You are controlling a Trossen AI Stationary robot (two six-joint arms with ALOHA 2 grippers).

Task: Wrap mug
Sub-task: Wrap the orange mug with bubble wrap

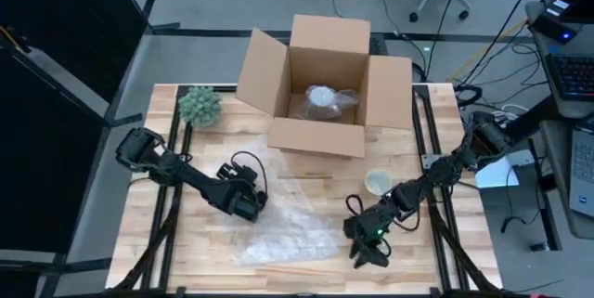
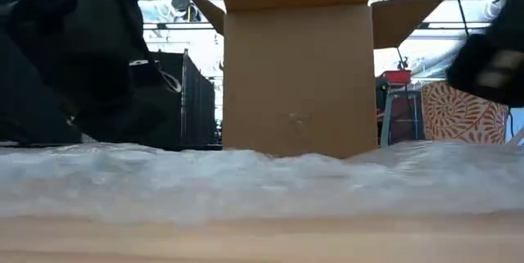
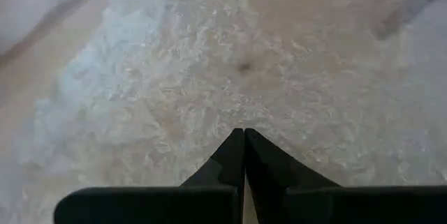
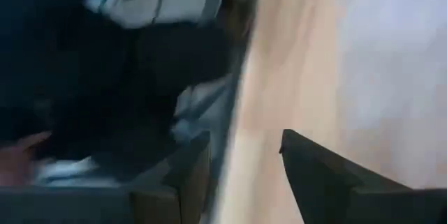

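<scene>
There was one cardboard box (image 1: 320, 84), open, in the upper middle of the high view, and one wrapped bundle (image 1: 325, 98) lay inside it. One mug (image 1: 378, 183) stood right of centre. One sheet of bubble wrap (image 1: 288, 238) lay in the lower middle. One small plant (image 1: 200, 106) sat in the upper left of the table (image 1: 306, 187). Two arms reached in, so there were two grippers: the left gripper (image 1: 243, 203) at lower left of centre, and the right gripper (image 1: 369, 247) at lower right of centre. One table held it all.
</scene>
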